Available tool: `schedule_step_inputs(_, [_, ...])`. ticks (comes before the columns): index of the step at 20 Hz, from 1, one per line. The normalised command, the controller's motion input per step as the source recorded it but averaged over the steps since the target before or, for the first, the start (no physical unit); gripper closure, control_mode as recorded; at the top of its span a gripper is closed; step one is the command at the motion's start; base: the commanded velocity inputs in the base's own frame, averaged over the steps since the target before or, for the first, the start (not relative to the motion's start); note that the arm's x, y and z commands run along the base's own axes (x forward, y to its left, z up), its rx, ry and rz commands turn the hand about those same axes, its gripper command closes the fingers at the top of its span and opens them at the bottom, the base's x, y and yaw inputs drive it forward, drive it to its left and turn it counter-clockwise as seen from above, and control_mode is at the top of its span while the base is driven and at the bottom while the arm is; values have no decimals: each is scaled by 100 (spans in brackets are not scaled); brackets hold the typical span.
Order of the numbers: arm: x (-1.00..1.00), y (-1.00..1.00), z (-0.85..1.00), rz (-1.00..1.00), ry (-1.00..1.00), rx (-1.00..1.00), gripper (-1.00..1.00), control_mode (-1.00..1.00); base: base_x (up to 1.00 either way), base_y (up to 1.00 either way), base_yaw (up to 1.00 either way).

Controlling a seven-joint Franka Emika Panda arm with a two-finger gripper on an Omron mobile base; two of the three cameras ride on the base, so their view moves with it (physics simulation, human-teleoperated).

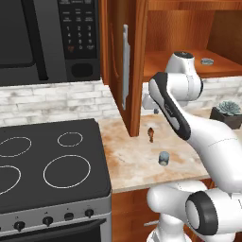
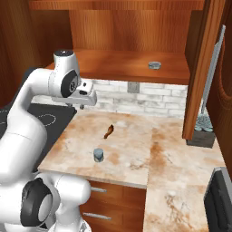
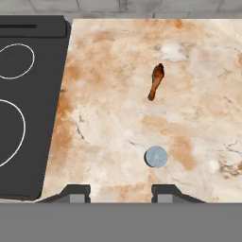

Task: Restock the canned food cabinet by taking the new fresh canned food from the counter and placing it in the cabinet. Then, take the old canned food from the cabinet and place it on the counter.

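While the empty claw (image 3: 120, 194) hangs wide open, the can (image 3: 156, 157) stands near the counter (image 3: 113, 118) edge.

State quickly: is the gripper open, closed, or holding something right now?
Gripper: open, holding nothing, jaws apart above the counter, the can just ahead.

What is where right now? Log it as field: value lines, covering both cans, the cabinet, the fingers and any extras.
new can: upright blue-grey can on the counter, near its front edge
old tin: flat grey tin on the cabinet shelf
cabinet door: open
fingers: the gripper is open, holds nothing and is above the counter, looking down at the can
stove: black stove top left of the counter
extras: small brown object beyond the can; potted succulent at the wall
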Motion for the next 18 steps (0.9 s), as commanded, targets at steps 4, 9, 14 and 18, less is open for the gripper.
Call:
schedule_step_inputs(4, [-31, -13, 0, -1, -11, 5, -100, -100, 0, 0, 0])
schedule_step_inputs(9, [-55, -48, -41, -11, -4, 12, -100, -100, 0, 0, 0])
schedule_step_inputs(14, [-16, -45, -91, -15, 1, 5, -100, -100, 0, 0, 0])
schedule_step_inputs(18, [2, -14, -73, -15, 7, 0, -100, -100, 0, 0, 0])
